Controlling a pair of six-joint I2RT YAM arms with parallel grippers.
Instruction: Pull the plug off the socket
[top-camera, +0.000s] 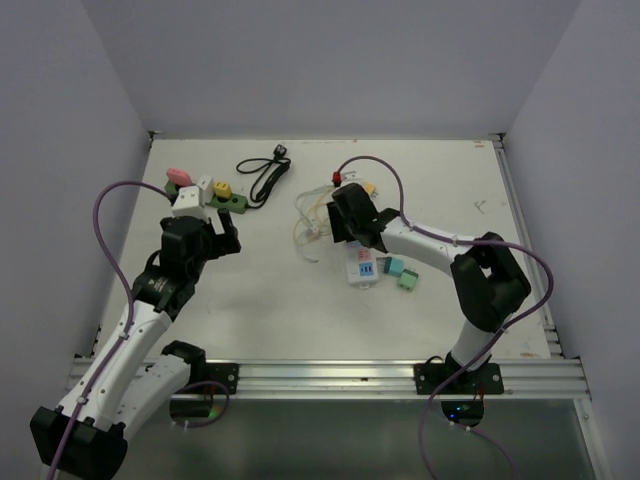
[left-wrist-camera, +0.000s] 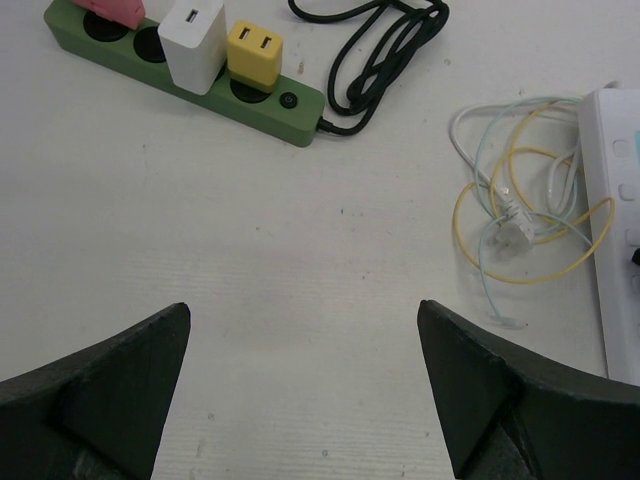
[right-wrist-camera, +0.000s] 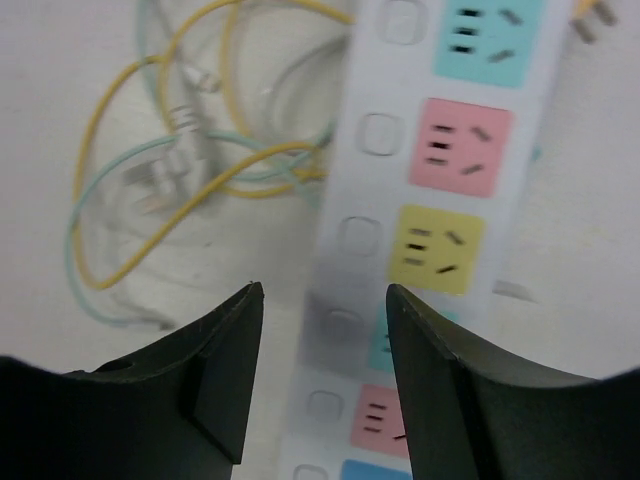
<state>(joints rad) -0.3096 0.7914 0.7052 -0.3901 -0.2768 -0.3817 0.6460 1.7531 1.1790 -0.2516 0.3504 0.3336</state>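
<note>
About midway back on the bench, on its left side, the left gripper (left-wrist-camera: 302, 335) hangs over bare surface, its jaws spread wide with nothing between them. On the right side the right gripper (right-wrist-camera: 322, 300) hovers low over a white power strip (right-wrist-camera: 372, 190), jaws parted partway and holding nothing. The strip's edge shows in the gap below them, and whether the fingers touch it cannot be told. A teal adapter (top-camera: 396, 267) and a green adapter (top-camera: 409, 281) lie just beside that strip, toward the right edge. A loose tangle of thin wires (left-wrist-camera: 520, 215), yellow, pale teal and white, lies just left of the white strip, between the two grippers.

Farther back, toward the far left corner, lies the green power strip (left-wrist-camera: 275, 110), apart from both grippers. Three things sit plugged into it in a row: a pink plug (left-wrist-camera: 110, 8) at the left end, a white charger (left-wrist-camera: 192, 45) next to it, and a yellow plug (left-wrist-camera: 253, 55) nearest the cable end. Its black cable (left-wrist-camera: 385, 55) lies coiled just beyond, near the far edge
</note>
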